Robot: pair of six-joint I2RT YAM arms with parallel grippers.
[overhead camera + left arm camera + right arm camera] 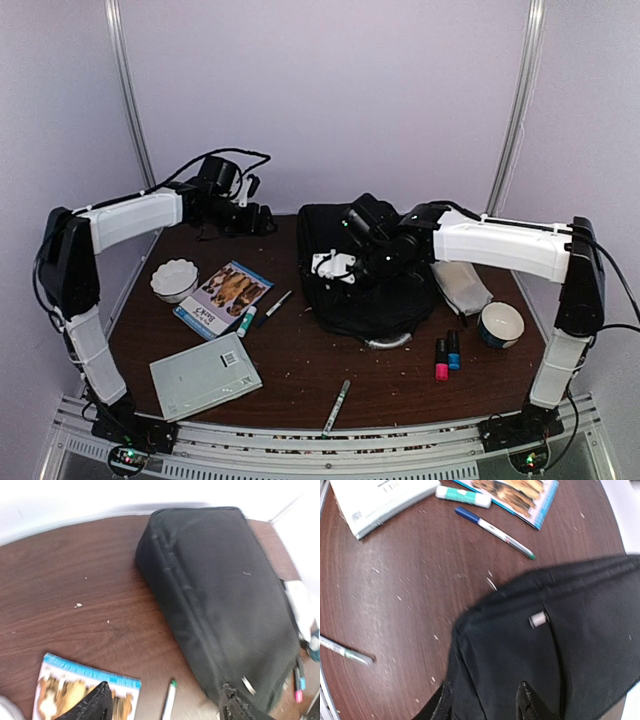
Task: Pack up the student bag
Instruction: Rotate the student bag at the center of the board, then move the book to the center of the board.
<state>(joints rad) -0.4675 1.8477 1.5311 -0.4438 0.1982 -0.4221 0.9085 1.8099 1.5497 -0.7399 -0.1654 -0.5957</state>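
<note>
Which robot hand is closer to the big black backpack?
Right. The right gripper hangs just over the backpack; the left gripper is off to its left, apart.

Bag (pixel 375 300): far part lies under the right arm (pixel 500 245) in the top view; right end runs out of the right wrist view.
Grey tab (pixel 537 619): on the bag, blurred, kind cannot be told.
Book (pixel 75 687): near part cut off by the picture's edge, one corner behind a finger; title too small to read.
Left fingers (pixel 92 705): only dark tips show.
Right fingers (pixel 530 702): only blurred tips show.
Notebook (pixel 380 495): cut off by the right wrist picture's edge.
Near pen (pixel 345 652): one end cut off.
White pouch (pixel 462 285): partly behind the right arm.
Left gripper (pixel 240 215): dark among cables from above, jaws unresolved there.
</note>
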